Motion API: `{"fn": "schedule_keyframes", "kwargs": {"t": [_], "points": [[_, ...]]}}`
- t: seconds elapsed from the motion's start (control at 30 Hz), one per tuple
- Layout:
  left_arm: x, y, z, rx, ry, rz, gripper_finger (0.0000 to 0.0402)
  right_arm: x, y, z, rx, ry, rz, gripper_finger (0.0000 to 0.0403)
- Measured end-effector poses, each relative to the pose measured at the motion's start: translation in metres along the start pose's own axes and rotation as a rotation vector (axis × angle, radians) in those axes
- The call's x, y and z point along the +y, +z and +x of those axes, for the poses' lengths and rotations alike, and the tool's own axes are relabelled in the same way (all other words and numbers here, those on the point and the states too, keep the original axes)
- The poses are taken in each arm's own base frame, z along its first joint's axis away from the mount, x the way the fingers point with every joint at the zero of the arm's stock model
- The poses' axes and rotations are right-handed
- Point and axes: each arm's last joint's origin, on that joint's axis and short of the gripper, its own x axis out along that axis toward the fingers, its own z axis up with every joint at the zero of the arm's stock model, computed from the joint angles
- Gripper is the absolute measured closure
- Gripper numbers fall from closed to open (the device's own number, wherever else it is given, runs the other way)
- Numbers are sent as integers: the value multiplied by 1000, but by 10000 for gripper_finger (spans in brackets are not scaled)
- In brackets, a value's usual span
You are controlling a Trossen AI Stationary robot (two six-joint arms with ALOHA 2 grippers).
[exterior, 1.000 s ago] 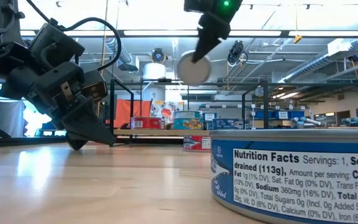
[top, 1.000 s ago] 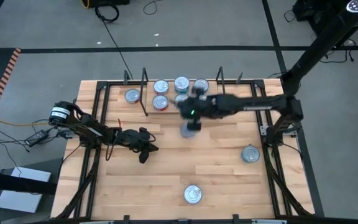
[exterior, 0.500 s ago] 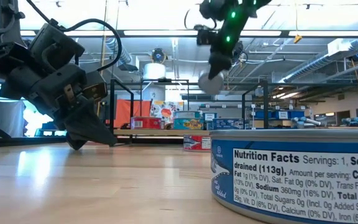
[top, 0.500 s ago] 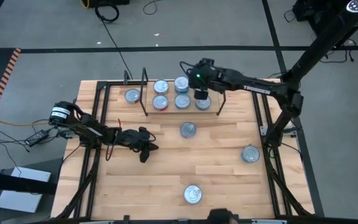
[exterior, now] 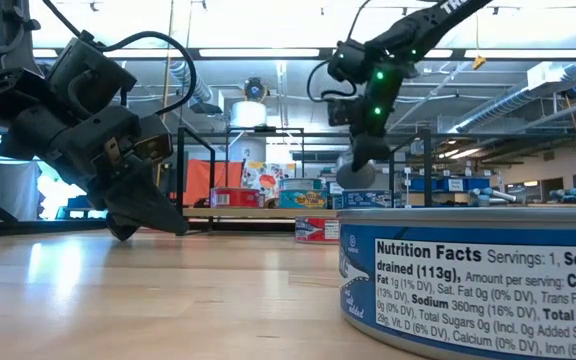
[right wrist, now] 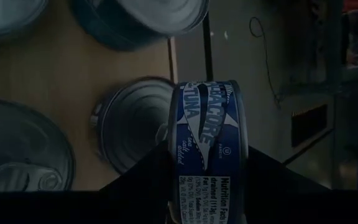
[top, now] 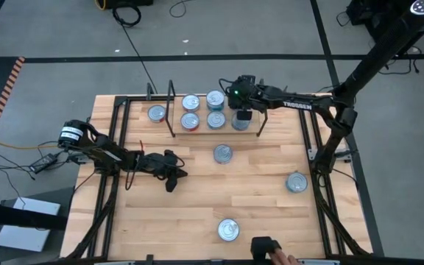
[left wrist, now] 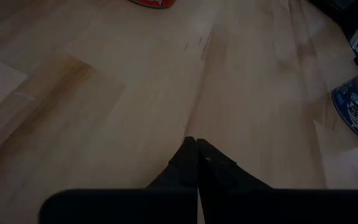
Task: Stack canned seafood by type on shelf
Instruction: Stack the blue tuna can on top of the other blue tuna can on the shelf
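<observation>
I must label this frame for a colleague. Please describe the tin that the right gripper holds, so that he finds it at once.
Find the shelf at the table's far edge. Over its right end hangs the right gripper, shut on a blue-labelled tin. Unlike the tins lying flat on the shelf, it is held on edge, above them.

Five tins on the shelf, one tin left of it, three tins in front

Shiny metal tins w/ paper labels, matt wood tabletop.
</observation>
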Motion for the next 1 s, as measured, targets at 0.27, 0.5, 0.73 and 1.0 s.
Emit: {"fn": "schedule_keyframes", "kwargs": {"t": [0.27, 0.5, 0.73, 1.0], "points": [[0, 0, 0, 0, 0, 0, 401, 7, -4, 5, 0, 17, 1, 243], [0, 0, 0, -1, 0, -1, 401, 8, -3, 4, -23, 57, 29, 223], [0, 0, 0, -1, -1, -7, 401, 9, -3, 4, -52, 104, 46, 196], [0, 0, 0, -1, -1, -8, 401, 9, -5, 5, -39, 129, 147, 146]]}}
